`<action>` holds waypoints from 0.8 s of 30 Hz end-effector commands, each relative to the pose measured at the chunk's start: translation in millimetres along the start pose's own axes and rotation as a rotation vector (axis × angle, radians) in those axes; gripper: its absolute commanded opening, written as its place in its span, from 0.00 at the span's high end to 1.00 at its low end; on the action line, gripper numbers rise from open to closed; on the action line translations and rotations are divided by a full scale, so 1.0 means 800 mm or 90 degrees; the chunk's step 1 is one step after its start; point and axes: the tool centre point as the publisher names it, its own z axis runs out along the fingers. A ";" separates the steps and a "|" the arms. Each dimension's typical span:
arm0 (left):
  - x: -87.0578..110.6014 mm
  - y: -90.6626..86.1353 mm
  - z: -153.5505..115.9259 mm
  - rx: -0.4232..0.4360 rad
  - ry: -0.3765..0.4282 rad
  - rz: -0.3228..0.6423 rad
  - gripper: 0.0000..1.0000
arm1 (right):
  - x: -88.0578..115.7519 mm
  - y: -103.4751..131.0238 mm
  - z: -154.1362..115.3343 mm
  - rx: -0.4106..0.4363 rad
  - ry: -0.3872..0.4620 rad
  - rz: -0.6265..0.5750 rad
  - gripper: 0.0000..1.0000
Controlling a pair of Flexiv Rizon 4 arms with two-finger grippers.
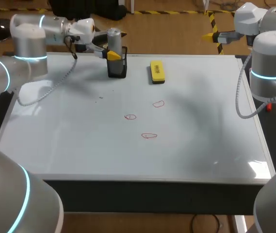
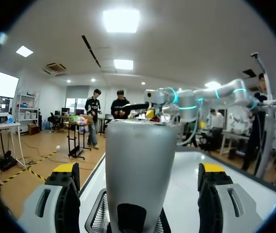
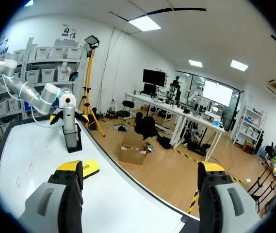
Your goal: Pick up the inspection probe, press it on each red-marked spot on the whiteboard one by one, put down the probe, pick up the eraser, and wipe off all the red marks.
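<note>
The probe (image 1: pixel 114 38) is kept upright in its holder (image 1: pixel 117 69) at the whiteboard (image 1: pixel 215 145)'s far edge, so it's easily straddled by the left gripper (image 2: pixel 138 179), fingers spread, not touching. The right gripper (image 3: pixel 140 179) is parked open, probably kept clear.

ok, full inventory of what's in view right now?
whiteboard: 1, white, covers the table top
red marks: 3, red, small loops near the board's middle
probe: 1, grey, upright in the holder
holder: 1, black mesh, far edge, left of the eraser
eraser: 1, yellow, lying flat near the far edge
left gripper: 1, yellow tips, open, a finger on each side of the probe with a gap on both sides
right gripper: 1, yellow tips, open, empty, off the board by its far right corner
arms: 2, white and grey with light blue rings, one from each side
</note>
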 end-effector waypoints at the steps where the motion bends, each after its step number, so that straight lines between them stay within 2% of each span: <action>1: 0.005 -0.004 0.001 -0.002 -0.079 0.006 0.00 | -0.001 0.000 0.000 0.000 0.000 0.000 0.00; 2: 0.004 -0.004 0.001 -0.003 -0.082 0.007 0.00 | -0.001 0.000 0.000 0.000 0.000 0.000 0.00; 3: 0.002 -0.003 0.000 -0.002 -0.083 0.008 0.08 | -0.001 0.000 0.000 0.000 0.000 0.000 0.00; 4: 0.001 -0.002 0.000 -0.002 -0.084 0.008 0.09 | -0.001 0.000 0.000 0.000 0.000 0.000 0.00; 6: 0.000 -0.002 0.001 -0.001 -0.086 0.009 0.27 | -0.001 0.000 0.000 0.000 0.000 0.000 0.00; 7: -0.001 -0.001 0.001 0.001 -0.086 0.009 0.46 | -0.001 0.000 0.000 0.000 0.000 0.000 0.00; 8: -0.001 -0.001 0.001 0.001 -0.087 0.010 0.55 | -0.001 0.000 0.000 0.000 0.000 0.000 0.00; 9: -0.001 -0.001 0.002 0.002 -0.087 0.010 0.56 | -0.001 0.000 0.000 0.000 0.000 0.000 0.00; 12: -0.002 0.000 0.002 0.003 -0.087 0.010 0.71 | -0.001 0.000 0.000 0.000 0.000 0.000 0.00; 14: -0.002 0.000 0.002 0.002 -0.087 0.010 0.93 | -0.001 0.000 0.000 0.000 0.000 0.000 0.00; 15: -0.002 0.000 0.002 0.001 -0.087 0.010 1.00 | -0.001 0.000 0.000 0.000 0.000 0.000 0.00; 24: 0.006 -0.013 0.005 0.004 -0.083 0.023 1.00 | -0.001 0.000 0.000 0.000 0.000 0.000 0.00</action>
